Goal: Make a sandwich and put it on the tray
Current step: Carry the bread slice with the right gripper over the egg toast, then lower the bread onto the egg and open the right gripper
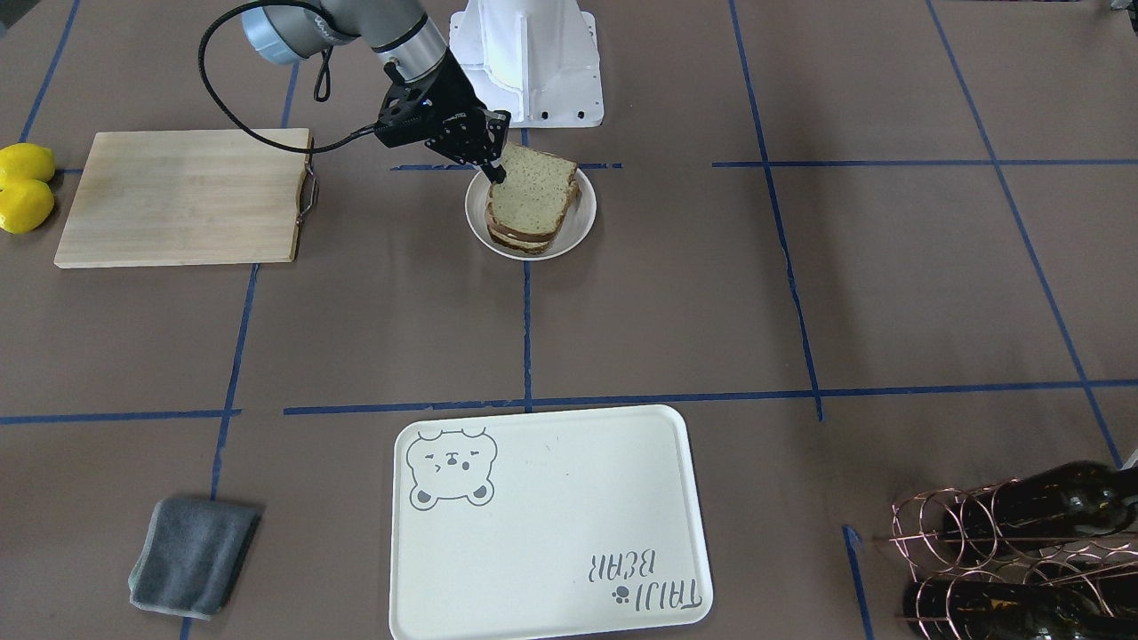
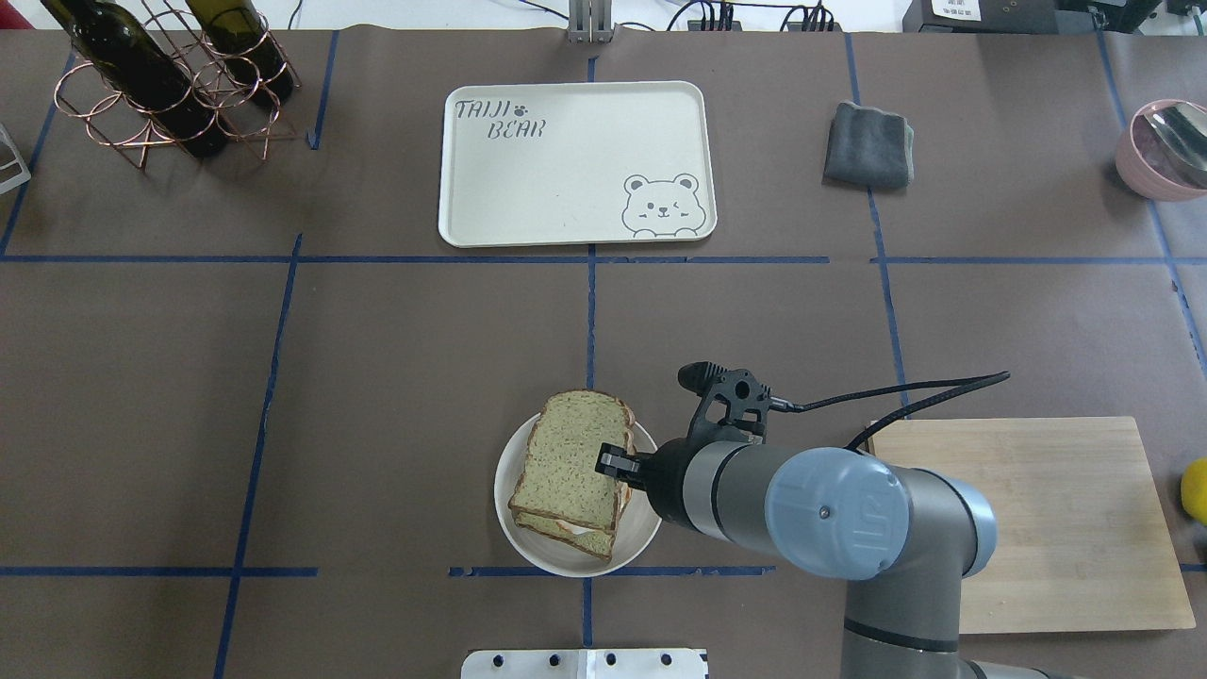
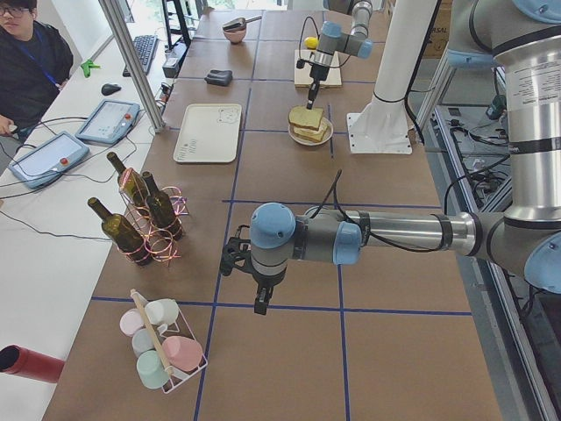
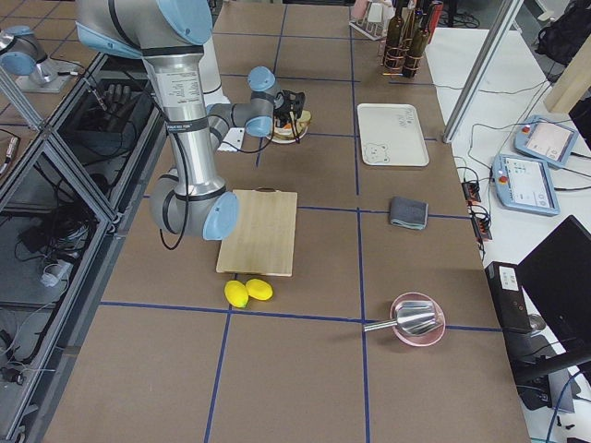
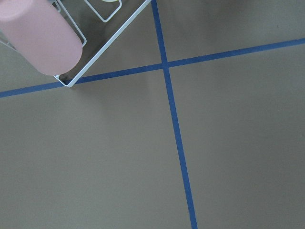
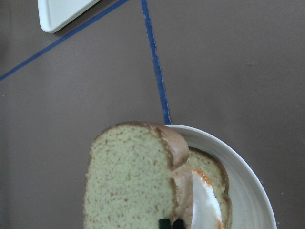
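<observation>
Bread is in the grasp: the black two-finger right gripper (image 1: 495, 174) pinches the top tan speckled slice (image 1: 533, 188) by its dark crust edge. The slice is tilted above the lower slice (image 6: 209, 169) and white fried egg (image 6: 204, 200) on the round white dish (image 1: 582, 222), upper centre of the front view. The cream-white rectangular tray (image 1: 551, 498) with its bear drawing lies bottom centre, well apart. The left gripper (image 3: 261, 303) hangs over the brown table (image 3: 386, 289); its jaws are parted.

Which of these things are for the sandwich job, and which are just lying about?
In the job: tan speckled bread-and-egg sandwich on a round white dish; cream bear-print rectangular tray; right gripper holding its top slice.
Lying about: pale wooden cutting board, two yellow lemons, folded grey cloth, dark glass wine bottles.
</observation>
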`<control>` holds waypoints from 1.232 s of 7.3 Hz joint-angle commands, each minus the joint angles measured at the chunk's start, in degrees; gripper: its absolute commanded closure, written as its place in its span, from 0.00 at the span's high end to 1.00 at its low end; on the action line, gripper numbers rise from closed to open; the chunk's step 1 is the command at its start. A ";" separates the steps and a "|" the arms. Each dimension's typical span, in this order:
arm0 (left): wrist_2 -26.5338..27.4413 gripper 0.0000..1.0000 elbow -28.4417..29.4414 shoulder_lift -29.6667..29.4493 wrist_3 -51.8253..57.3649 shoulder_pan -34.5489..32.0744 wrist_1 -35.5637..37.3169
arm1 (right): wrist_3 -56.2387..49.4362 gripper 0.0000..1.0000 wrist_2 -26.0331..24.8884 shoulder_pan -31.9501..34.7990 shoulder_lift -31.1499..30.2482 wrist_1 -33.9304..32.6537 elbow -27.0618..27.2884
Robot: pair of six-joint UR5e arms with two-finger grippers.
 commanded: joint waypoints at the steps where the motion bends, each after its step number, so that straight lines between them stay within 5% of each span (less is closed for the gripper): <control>1: 0.00 1.00 0.12 -0.02 0.00 0.00 -0.07 | 0.20 0.00 -2.33 -2.08 0.26 -0.33 -1.05; 5: 0.00 1.00 0.12 -0.02 0.00 0.00 -0.07 | 0.03 0.00 -2.33 -1.90 -0.18 -0.24 -1.05; 9: 0.00 1.00 0.12 -0.02 0.00 0.00 0.02 | -0.06 0.60 -2.24 -1.82 -0.27 -0.33 -0.88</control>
